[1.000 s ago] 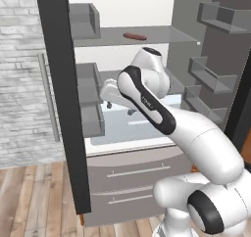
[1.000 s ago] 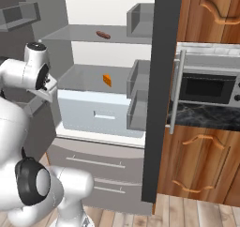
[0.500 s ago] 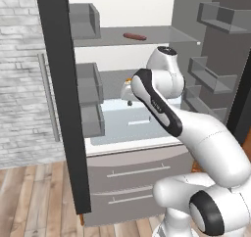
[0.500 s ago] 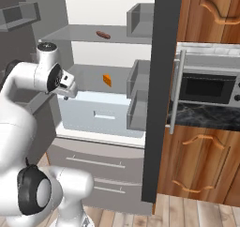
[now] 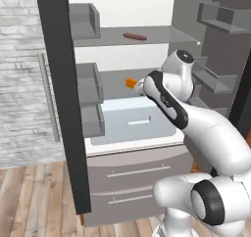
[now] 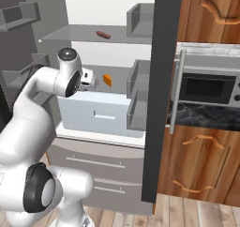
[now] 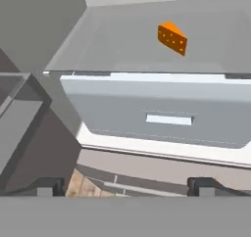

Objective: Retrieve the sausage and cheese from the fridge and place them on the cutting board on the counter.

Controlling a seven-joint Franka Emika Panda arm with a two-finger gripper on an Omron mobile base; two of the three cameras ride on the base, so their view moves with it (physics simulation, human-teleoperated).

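The fridge [image 5: 147, 133] stands with its doors swung wide, white interior and grey shelves exposed, its dark door edge [image 6: 161, 94] rising in front of the brown wooden cabinets [image 6: 201, 165] to the fridge's right, where a strip of black marble bench [image 6: 206, 116] runs under a built-in microwave [image 6: 208, 87]. The white arm [image 5: 196, 128] reaches up from the base into the fridge's middle level, its wrist bent toward the back wall. Below that level sits the pale blue-grey crisper drawer [image 7: 157, 111] with a small light handle plate on its front, and under it the fridge's two grey lower drawers [image 5: 132, 182] with bar handles. Grey door bins [image 6: 138, 92] hang on the fridge's right door, others on the left door. The sausage [image 5: 135, 36] lies alone on the fridge's upper shelf, about midway between front and back. The cheese [image 7: 172, 38], an orange wedge, rests on the middle shelf directly above the crisper drawer, nearer the shelf's front edge than the back wall. The tool [image 6: 89, 79] hovers in front of the cheese, apart from it, its two dark fingertips [image 7: 46, 186] spread wide with nothing between them.
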